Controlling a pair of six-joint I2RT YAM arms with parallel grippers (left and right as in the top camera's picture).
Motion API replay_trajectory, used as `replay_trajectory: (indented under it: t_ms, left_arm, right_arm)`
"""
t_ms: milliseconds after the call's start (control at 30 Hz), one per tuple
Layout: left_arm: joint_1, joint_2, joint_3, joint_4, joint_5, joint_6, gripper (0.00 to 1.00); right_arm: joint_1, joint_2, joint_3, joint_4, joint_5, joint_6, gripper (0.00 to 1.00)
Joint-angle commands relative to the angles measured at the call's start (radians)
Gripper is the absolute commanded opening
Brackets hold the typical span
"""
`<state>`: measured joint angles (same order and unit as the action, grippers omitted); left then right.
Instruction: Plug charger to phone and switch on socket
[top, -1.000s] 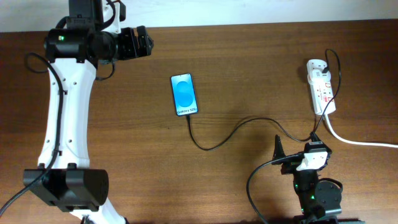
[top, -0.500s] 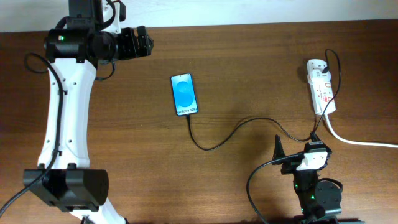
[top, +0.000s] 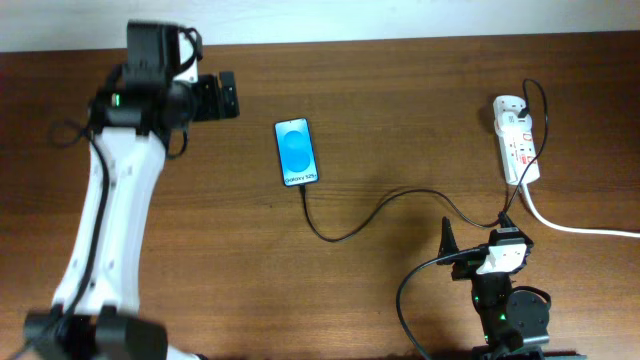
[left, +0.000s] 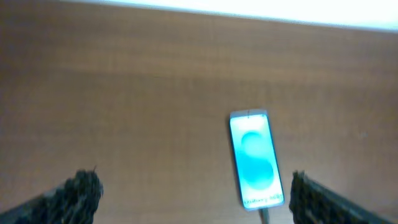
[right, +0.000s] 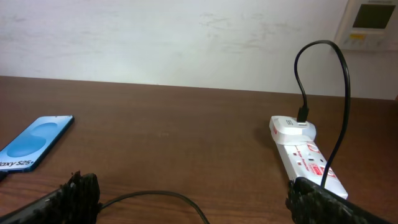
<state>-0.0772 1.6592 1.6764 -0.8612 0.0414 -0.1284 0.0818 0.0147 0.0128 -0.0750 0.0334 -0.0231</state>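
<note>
Swinging since the earlier overhead frames, the left arm (top: 108, 200) is now leaning at a new angle over the left of the tabletop (top: 400, 100), its lower section sliding almost out at the near-left corner while its head is keeping far and left of the phone. The left jaws are standing wide apart with nothing between them, and the left wrist view is blurring, which fits an arm in motion. The right arm (top: 505, 310) is sitting unmoved at the near right, the right jaws likewise gaping empty. The socket (top: 518, 145) is lying at the far right, with the charger's adapter plugged into it. The phone (top: 297, 152) is lying screen-up near the middle, well apart from both arms. The charger (top: 415, 191) is curving from the phone's near end across to the adapter on the socket's far end. Its tip is looking seated already, so I am judging the plugging done and the switch the remaining step. Whether that switch is on, I cannot tell.
</note>
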Motion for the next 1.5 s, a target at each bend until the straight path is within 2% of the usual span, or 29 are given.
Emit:
replay_trajectory:
  t_ms: [0, 167, 433, 633, 733, 933, 1033, 1100, 1467]
  left_arm:
    - [0.003, -0.204, -0.249, 0.154, 0.008, 0.153, 0.99]
    - [0.008, -0.456, -0.620, 0.384, 0.006, 0.301, 0.99]
    - [0.061, -0.977, -1.265, 0.800, 0.007, 0.303, 0.99]
    - [0.062, -1.281, -1.536, 0.964, 0.005, 0.304, 1.00]
    - [0.062, -1.350, -1.584, 0.966, 0.041, 0.374, 0.99]
    - [0.062, -1.488, -1.662, 0.966, 0.037, 0.414, 0.99]
    - [0.062, -1.557, -1.668, 0.908, 0.036, 0.418, 0.99]
    - [0.062, -1.648, -1.668, 0.780, 0.036, 0.430, 0.99]
    - [0.061, -1.654, -1.668, 0.784, 0.023, 0.429, 0.99]
  right_arm:
    - [-0.005, -0.011, -0.007, -0.004, -0.002, 0.002, 0.98]
    - [-0.005, -0.011, -0.007, -0.004, -0.002, 0.002, 0.99]
    - [-0.005, -0.011, -0.007, -0.004, -0.002, 0.002, 0.99]
    - [-0.004, -0.011, -0.007, -0.004, -0.002, 0.002, 0.99]
    - [-0.005, -0.011, -0.007, -0.004, -0.002, 0.002, 0.98]
    - [-0.005, -0.011, -0.007, -0.004, -0.002, 0.002, 0.98]
    - [-0.005, -0.011, -0.007, -0.004, -0.002, 0.002, 0.98]
    - [-0.004, -0.011, -0.007, -0.004, -0.002, 0.002, 0.98]
    - [-0.004, -0.011, -0.007, -0.004, -0.002, 0.002, 0.99]
